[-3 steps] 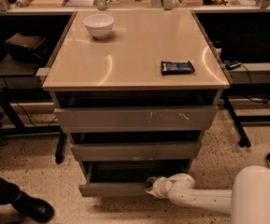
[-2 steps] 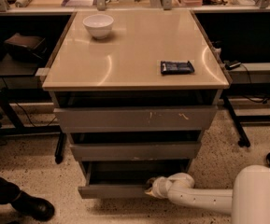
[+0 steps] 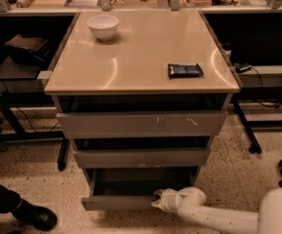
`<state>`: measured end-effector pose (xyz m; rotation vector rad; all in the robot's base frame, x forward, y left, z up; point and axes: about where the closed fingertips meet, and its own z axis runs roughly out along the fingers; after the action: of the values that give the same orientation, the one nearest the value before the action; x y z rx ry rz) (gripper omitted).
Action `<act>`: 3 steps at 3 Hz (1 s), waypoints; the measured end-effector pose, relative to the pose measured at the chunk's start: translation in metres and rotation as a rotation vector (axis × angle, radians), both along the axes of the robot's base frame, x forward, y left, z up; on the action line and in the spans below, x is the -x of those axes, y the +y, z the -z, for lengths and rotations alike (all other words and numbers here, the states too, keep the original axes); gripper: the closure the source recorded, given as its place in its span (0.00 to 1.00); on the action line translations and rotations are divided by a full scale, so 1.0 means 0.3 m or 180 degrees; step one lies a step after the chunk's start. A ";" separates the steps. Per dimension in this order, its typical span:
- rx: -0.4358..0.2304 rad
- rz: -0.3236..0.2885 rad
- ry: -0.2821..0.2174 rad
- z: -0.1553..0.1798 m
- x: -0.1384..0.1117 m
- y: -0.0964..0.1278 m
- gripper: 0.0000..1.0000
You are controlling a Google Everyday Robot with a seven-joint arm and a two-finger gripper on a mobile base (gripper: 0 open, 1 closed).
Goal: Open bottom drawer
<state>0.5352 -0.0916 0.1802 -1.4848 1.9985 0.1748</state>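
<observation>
The bottom drawer (image 3: 118, 202) is the lowest of three grey drawers under the beige tabletop. It stands pulled out toward me, with its dark box interior showing behind the flat front panel. My gripper (image 3: 157, 199) is at the right end of that front panel, at its top edge, on the end of my white arm (image 3: 213, 214), which reaches in from the lower right. The middle drawer (image 3: 140, 157) and the wide scratched top drawer (image 3: 141, 124) are closed further in.
A white bowl (image 3: 103, 26) and a dark blue packet (image 3: 185, 70) lie on the tabletop (image 3: 130, 57). A black shoe (image 3: 30, 214) is on the floor at the lower left. Dark desks with cables stand on both sides.
The bottom drawer has slid a little further out toward me, and my gripper has moved with its front edge.
</observation>
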 end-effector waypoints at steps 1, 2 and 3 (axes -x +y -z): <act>-0.0024 0.0016 0.0006 -0.010 0.036 0.007 1.00; -0.0024 0.0016 0.0005 -0.016 0.038 0.009 1.00; -0.0033 0.0071 -0.0041 -0.008 0.090 0.004 1.00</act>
<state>0.5082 -0.0903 0.1824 -1.4530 2.0004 0.1655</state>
